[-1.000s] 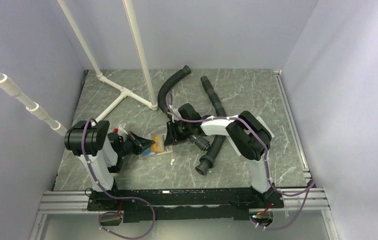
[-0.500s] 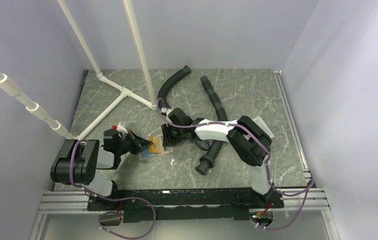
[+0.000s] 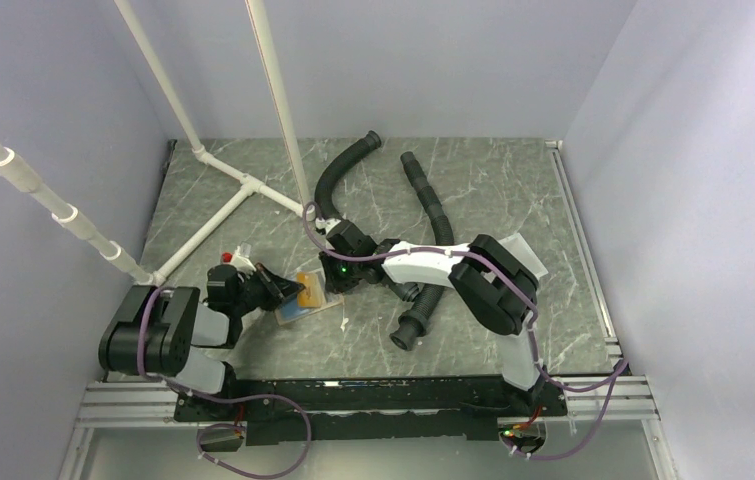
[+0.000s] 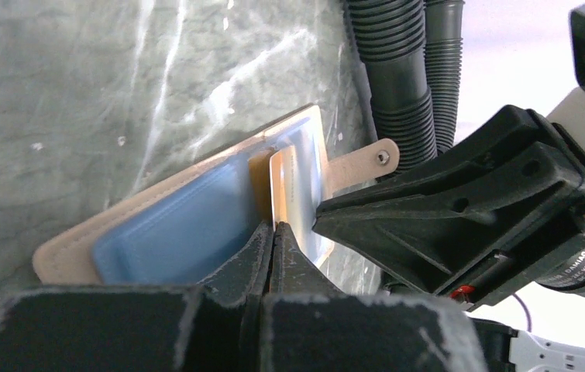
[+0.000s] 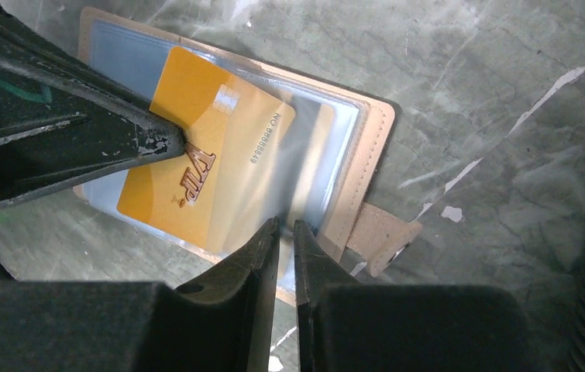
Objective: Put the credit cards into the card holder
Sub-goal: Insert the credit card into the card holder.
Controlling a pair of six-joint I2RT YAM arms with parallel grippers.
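Left pincer [image 4: 273,227] clamps orange-yellow plastic card [image 5: 204,155], tip over tan leather-like wallet [image 5: 373,147] ahead. Right pincer [image 5: 285,226] at wallet edge: state indeterminate.

Table [image 3: 513,200]: dark grey-green marble pattern, white veins. Card holder [image 5: 366,147]: tan leather-look outside and snap tab, pale blue inside, clear glossy sleeves. Credit card [image 5: 196,155]: orange-yellow, metallic gold "VIP" lettering, small dark printed number, pale chip patch. Left end effector [image 4: 273,226]: matte black, scuffed greyish at the edges. Right end effector [image 5: 287,226]: black, same worn grey edges. Hoses [image 3: 433,215]: black, ribbed. Pipes [image 3: 273,90]: white. Arm bodies mixed black and white; cables [image 3: 293,420] purple. Walls [image 3: 433,60]: plain pale lavender-grey. Small green light on the right wrist, small red spot by the left wrist.
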